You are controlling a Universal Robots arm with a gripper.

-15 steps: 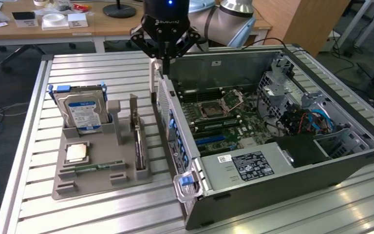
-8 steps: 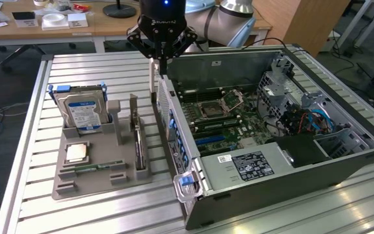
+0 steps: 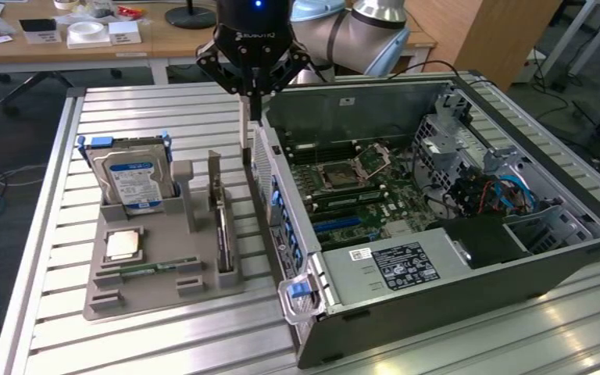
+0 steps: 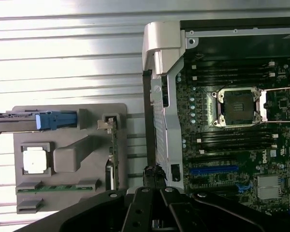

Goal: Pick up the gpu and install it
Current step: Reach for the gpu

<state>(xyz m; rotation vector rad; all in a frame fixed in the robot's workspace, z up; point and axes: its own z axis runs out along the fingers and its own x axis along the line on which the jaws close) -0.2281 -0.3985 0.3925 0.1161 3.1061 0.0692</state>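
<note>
The gpu stands on edge in a slot of the grey holder, a thin dark card with green board showing. In the wrist view the gpu appears edge-on, with its metal end bracket at one end. My gripper hangs well above the table, over the strip between the holder and the open computer case. Its black fingers are shut with nothing between them. In the wrist view my gripper lines up with the case's rear wall, just beside the gpu.
The holder also carries a silver hard drive with a blue label, a CPU and a RAM stick. Inside the case lie the motherboard's CPU socket and a blue expansion slot. Everything rests on a slatted metal table.
</note>
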